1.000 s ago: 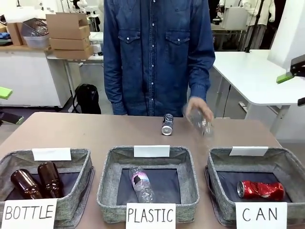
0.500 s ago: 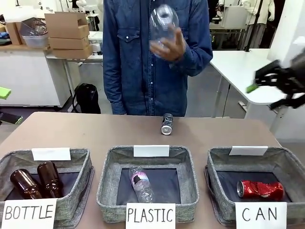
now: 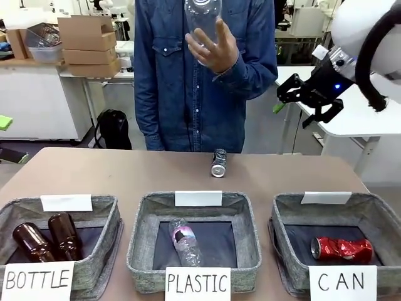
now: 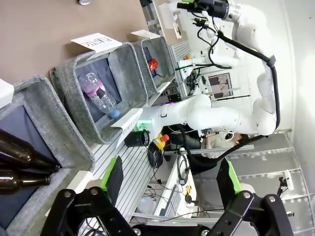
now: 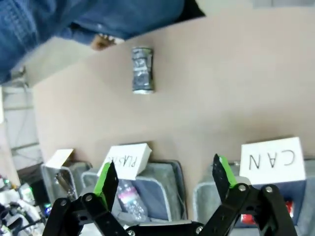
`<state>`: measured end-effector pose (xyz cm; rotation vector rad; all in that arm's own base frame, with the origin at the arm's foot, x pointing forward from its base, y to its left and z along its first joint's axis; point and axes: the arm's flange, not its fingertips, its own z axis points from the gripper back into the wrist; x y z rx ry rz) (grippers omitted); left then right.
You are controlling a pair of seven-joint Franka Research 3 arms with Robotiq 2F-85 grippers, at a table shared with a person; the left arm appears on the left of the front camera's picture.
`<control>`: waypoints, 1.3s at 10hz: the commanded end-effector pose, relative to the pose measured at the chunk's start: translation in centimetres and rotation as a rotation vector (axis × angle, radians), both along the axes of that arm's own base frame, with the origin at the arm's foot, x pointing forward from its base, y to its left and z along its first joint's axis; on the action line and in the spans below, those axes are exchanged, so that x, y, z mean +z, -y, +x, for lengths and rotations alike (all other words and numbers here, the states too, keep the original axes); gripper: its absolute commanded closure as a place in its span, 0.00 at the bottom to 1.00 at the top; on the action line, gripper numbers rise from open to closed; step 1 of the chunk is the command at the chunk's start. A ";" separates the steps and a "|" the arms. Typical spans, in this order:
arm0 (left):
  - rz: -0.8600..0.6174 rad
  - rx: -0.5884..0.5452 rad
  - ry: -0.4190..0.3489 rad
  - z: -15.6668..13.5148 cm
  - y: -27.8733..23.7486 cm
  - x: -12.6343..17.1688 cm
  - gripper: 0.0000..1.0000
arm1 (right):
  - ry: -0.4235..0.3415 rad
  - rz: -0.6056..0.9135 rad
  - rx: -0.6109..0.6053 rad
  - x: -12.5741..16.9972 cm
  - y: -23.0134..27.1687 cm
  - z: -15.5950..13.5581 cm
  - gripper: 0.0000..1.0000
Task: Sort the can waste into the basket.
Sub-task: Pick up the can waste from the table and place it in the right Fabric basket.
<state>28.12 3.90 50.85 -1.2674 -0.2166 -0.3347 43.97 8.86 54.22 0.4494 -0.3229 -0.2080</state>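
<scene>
front camera low across the table [image 3: 94, 175] toward the person [image 3: 182, 94]; wrist cameras rolled, farther off, on the same can basket [image 3: 283, 238]

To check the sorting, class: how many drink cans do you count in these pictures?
2: a red can lies in the CAN basket; a dark can lies on the table near the person. None seems hidden.

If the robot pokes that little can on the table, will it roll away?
Probably, if nudged sideways: the can lies on its side on the smooth table. Its wall looks dented, so it may wobble, not roll far. It seems small and thin, so likely light and squashable.
</scene>
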 end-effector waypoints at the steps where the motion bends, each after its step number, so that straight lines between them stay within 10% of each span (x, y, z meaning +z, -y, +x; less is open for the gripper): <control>1: -0.002 -0.002 -0.007 -0.2 0.1 0.2 0.00 | -0.048 0.056 0.021 0.6 4.0 -4.6 0.00; 4: -0.002 -0.002 -0.007 -0.2 0.1 0.2 0.00 | -0.092 0.078 0.051 0.1 6.2 -8.4 0.00; 8: -0.002 -0.002 -0.007 -0.2 0.1 0.2 0.00 | -0.073 0.056 0.141 0.4 3.9 -5.8 0.00; 13: -0.002 -0.002 -0.007 -0.2 0.1 0.2 0.00 | -0.097 0.043 0.231 1.2 10.0 -15.0 0.00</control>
